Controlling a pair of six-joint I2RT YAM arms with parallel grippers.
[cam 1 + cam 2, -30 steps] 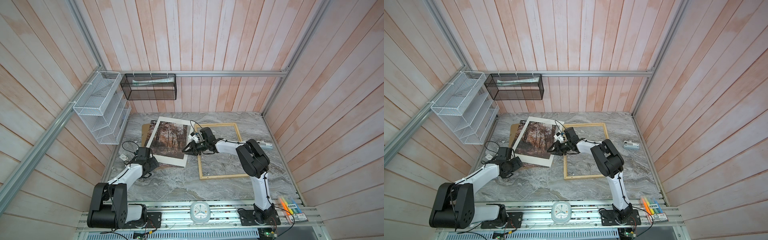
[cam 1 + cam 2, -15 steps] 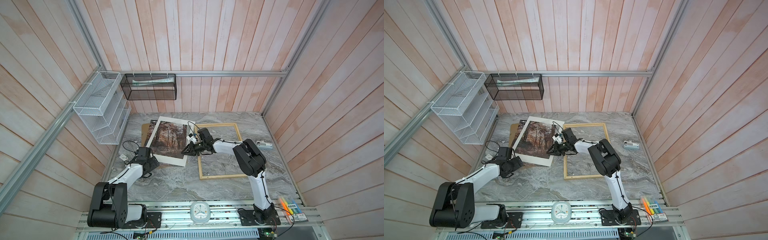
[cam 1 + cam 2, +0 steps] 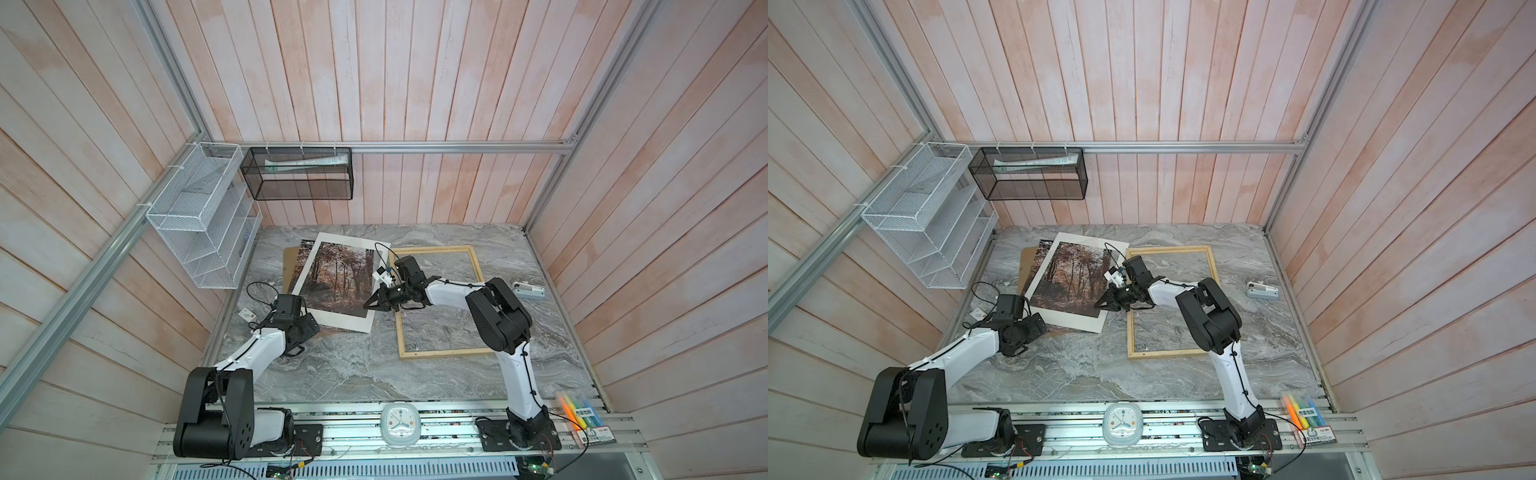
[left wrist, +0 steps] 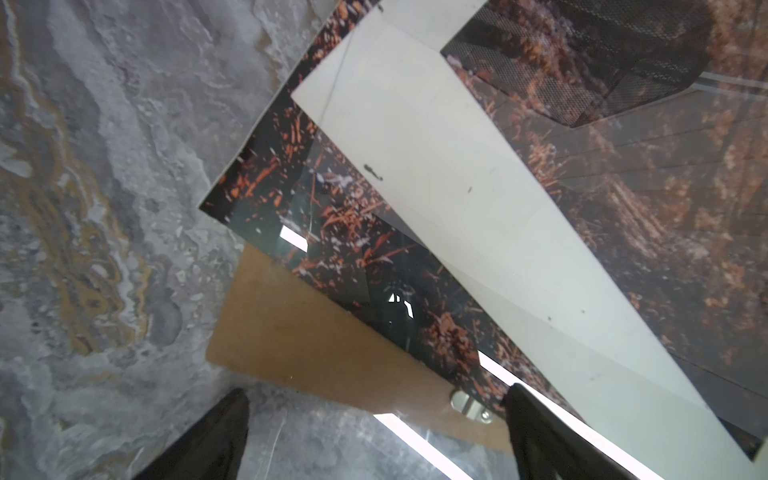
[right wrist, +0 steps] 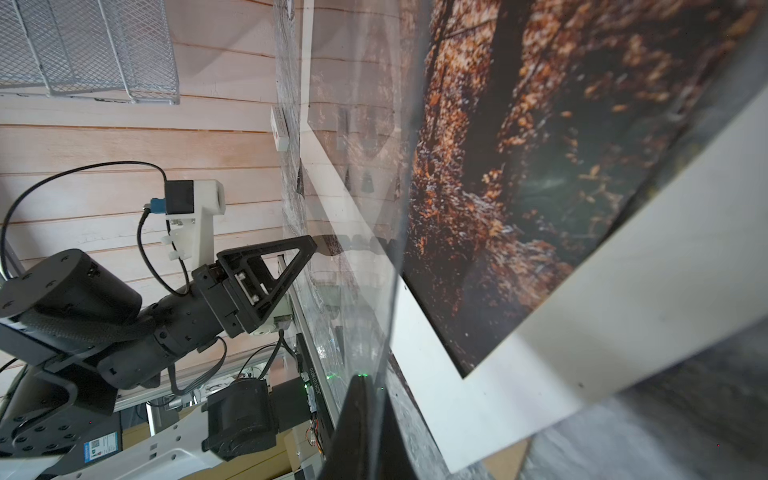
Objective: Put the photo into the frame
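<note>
The photo (image 3: 336, 278) (image 3: 1073, 274), an autumn forest print, lies left of centre on the table under a white mat (image 3: 353, 320) and on a brown backing board (image 3: 289, 266). The pale wooden frame (image 3: 436, 249) (image 3: 1171, 249) lies flat to its right with only table inside it. My right gripper (image 3: 368, 305) (image 5: 368, 382) is at the stack's right edge, shut on the raised edge of a clear sheet (image 5: 357, 249) that covers the print. My left gripper (image 3: 309, 330) (image 4: 378, 390) stands open at the stack's near left corner, over the backing board (image 4: 291, 332), holding nothing.
A white wire shelf (image 3: 199, 224) and a black mesh basket (image 3: 297, 174) hang on the back left walls. A small white device (image 3: 528, 291) lies right of the frame. A clock (image 3: 400, 424) and markers (image 3: 579, 415) sit on the front rail.
My right gripper's jaws have closed on the clear sheet's edge at the stack's right side. The left arm has not moved.
</note>
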